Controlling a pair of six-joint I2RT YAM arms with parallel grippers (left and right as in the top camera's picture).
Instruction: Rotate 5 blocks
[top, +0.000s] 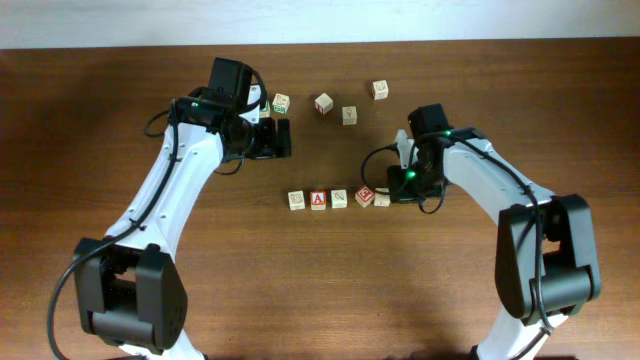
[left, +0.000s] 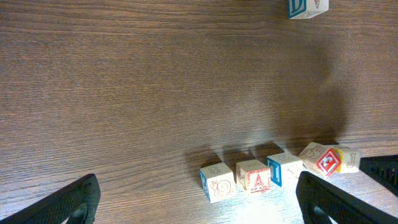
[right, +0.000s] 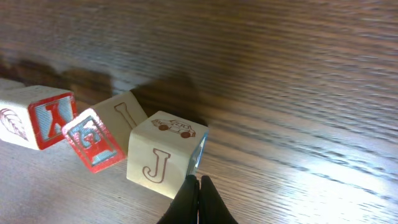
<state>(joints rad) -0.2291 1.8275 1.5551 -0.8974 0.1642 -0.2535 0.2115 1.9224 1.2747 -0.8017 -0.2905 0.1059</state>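
Five letter blocks (top: 339, 198) lie in a short row near the middle of the desk (top: 120, 80), well apart from the loose cubes farther back. The J block (right: 163, 155) closes the row's right end and sits flat. The red-bordered block (right: 93, 140) just beside it is askew, turned out of line with the others. The red A block (right: 53, 118) stands further along.

The right tool (right: 199, 198) is pinched tight with nothing between its fingers, its tip at the J block's near lower corner; whether it touches cannot be told. The left tool (top: 283, 138) hangs behind the row with its jaws spread wide and empty.

These look like light, rigid wooden cubes with smooth faces, so they would likely slide or spin on the desk under a slight push at a corner. For a grasp, two opposite flat faces at mid-height seem safest. The neighbours sit close, leaving little finger room except at the row's ends.
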